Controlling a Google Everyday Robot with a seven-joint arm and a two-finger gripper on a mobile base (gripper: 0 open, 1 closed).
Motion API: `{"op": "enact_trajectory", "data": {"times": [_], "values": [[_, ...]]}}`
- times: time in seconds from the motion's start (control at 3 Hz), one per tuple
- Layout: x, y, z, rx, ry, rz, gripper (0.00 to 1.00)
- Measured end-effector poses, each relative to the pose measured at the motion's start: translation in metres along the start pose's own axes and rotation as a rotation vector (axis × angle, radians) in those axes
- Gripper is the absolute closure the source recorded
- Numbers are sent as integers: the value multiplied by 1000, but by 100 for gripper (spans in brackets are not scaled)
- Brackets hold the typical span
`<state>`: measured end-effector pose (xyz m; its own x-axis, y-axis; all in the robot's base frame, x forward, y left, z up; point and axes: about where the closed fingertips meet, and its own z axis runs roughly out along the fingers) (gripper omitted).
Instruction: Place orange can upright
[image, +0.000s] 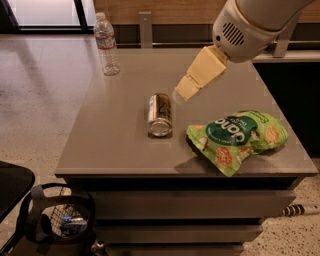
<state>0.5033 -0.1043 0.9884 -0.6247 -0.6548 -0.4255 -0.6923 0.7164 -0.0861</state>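
- A black basket (62, 215) with a looped handle stands on the speckled floor (35, 125) at the near left corner of the table; small items lie inside it, too dim to name.
- The grey table (115, 145) has a flat top, with stepped ledges below its near edge.
- A green snack bag (235, 140) lies flat on the near right part of the top. It has white lettering and pictures of round crackers.
- The orange can (160, 115) lies on its side near the middle of the table, left of the snack bag and apart from it. Its long axis runs from near to far, and one shiny silver end faces the camera. The body is brownish with a dark marking on top. It is not upright.
- The gripper (184, 93) is a cream-coloured wedge that slants down and to the left from the arm's rounded white housing (245, 25). Its tip hangs over the table just beyond and to the right of the can's far end, without touching the can. I cannot tell whether the gripper is open or closed, or whether its tip reaches the table top.
- A clear plastic water bottle (107, 45) stands upright at the far left corner of the table, well apart from the can.
- A grey upright post (145, 29) stands behind the far edge, in front of a wooden wall.
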Motion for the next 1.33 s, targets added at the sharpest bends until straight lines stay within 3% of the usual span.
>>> {"op": "enact_trajectory", "data": {"times": [0.33, 0.67, 1.0, 1.33], "values": [[-4, -10, 6, -27, -12, 39, 0], [-14, -20, 32, -85, -23, 204, 0], [-19, -22, 53, -84, 8, 349, 0], [-26, -16, 63, -32, 76, 455, 0]]}}
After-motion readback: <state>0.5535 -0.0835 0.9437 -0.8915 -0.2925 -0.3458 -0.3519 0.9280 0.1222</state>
